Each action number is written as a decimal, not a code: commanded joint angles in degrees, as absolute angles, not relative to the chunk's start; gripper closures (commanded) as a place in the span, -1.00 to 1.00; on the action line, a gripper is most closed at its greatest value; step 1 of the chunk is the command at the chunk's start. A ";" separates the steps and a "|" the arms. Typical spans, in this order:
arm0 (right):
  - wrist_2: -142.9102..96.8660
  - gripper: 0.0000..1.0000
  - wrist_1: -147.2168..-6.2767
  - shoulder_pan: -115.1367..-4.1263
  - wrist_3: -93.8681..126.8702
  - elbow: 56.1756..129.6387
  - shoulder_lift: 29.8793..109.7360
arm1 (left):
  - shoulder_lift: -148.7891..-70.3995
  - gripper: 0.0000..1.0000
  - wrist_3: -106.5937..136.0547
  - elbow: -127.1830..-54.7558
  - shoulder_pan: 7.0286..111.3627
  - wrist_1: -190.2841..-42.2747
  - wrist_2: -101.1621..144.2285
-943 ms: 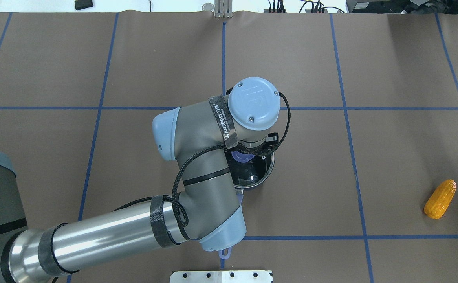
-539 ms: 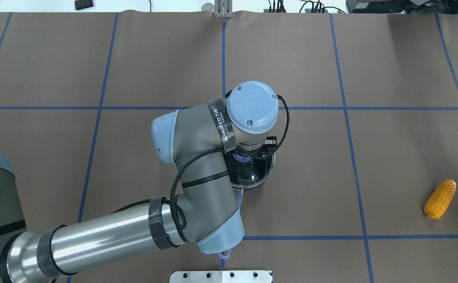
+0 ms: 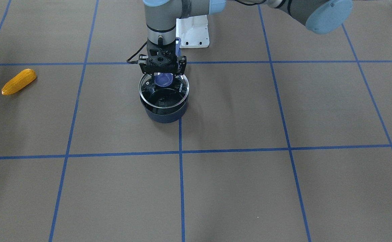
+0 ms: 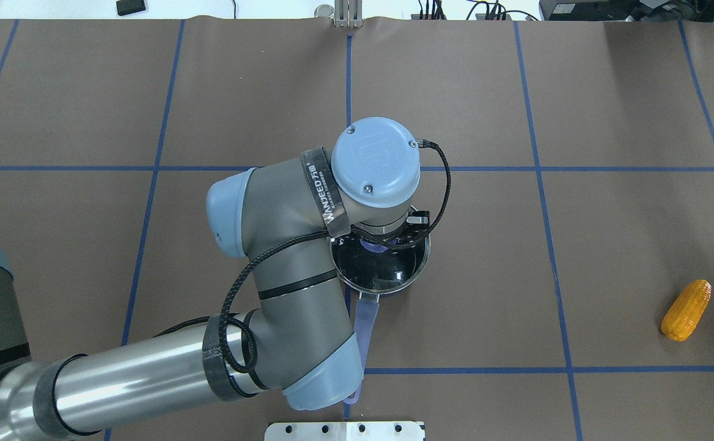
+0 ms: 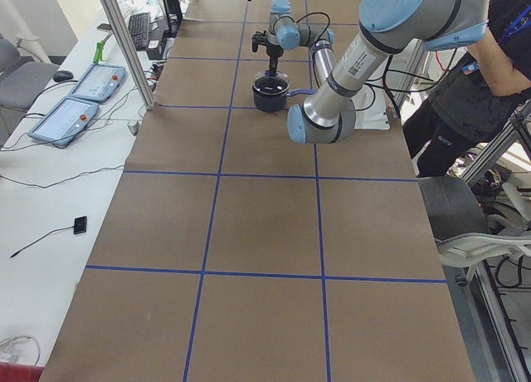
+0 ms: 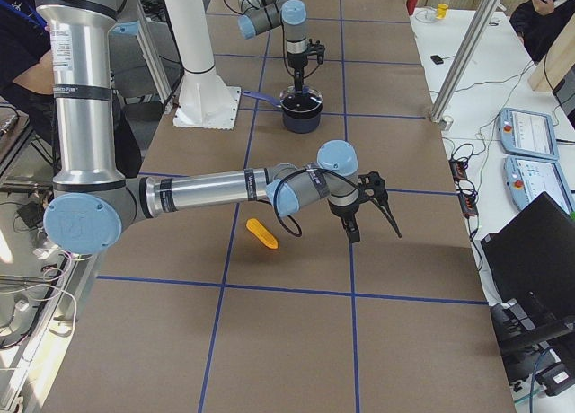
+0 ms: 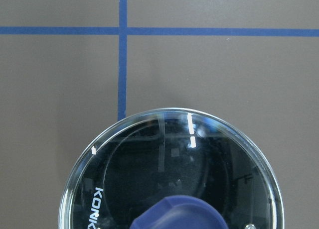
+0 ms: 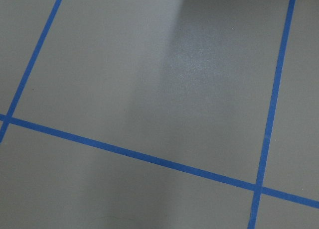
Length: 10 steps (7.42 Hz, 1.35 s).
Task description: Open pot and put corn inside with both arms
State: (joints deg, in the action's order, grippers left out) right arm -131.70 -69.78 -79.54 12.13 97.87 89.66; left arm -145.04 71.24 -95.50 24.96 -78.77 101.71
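The dark blue pot [image 3: 164, 116] stands near the table's middle with the glass lid [image 3: 164, 95] just above it. Its long handle [image 4: 366, 324] points toward the robot. My left gripper [image 3: 163, 72] hangs straight down over the lid's purple-blue knob [image 3: 164, 80]. Its jaws grip the knob, one on each side. The left wrist view shows the lid [image 7: 169, 164] and the knob [image 7: 179, 214] close below. The corn [image 4: 686, 309] lies far right on the mat, but far left in the front view [image 3: 18, 81]. My right gripper [image 6: 373, 223] hovers near the corn [image 6: 262, 233]; I cannot tell its state.
The white robot base plate [image 3: 192, 32] sits just behind the pot's handle. Blue tape lines grid the brown mat. Side tables hold teach pendants [image 6: 530, 130]. A person [image 5: 498, 33] stands by the robot's base.
My left arm's elbow and wrist have swung to the left and the wrist has turned above the lid, so more of the handle shows. The pot and corn have not moved; the lid has risen slightly.
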 commanded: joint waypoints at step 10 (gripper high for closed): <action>-131.66 -1.00 -69.79 -79.37 12.13 97.82 89.38 | -78.42 1.00 11.39 -121.84 51.04 -103.52 118.74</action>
